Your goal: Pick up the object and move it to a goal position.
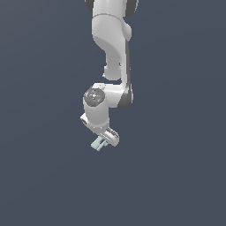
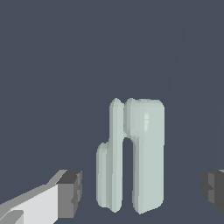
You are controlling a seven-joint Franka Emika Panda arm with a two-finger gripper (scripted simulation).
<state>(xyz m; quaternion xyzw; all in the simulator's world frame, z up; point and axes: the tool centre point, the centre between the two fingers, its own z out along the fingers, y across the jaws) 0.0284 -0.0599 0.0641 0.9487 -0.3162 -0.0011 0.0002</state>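
The object (image 2: 131,155) is a small pale grey-green oblong block with a lengthwise groove and a darker notch. In the wrist view it lies on the dark floor between my two fingers, with a gap on each side. One fingertip (image 2: 70,192) and the other fingertip (image 2: 213,189) stand wide apart, so my gripper (image 2: 141,190) is open and touches nothing. In the exterior view the gripper (image 1: 105,142) hangs just over the object (image 1: 97,144), whose pale end pokes out from under the hand; the fingers themselves are mostly hidden by the hand.
A plain dark blue-grey floor (image 1: 176,176) fills both views. The white arm (image 1: 112,48) comes down from the top of the exterior view. No other object or marker shows.
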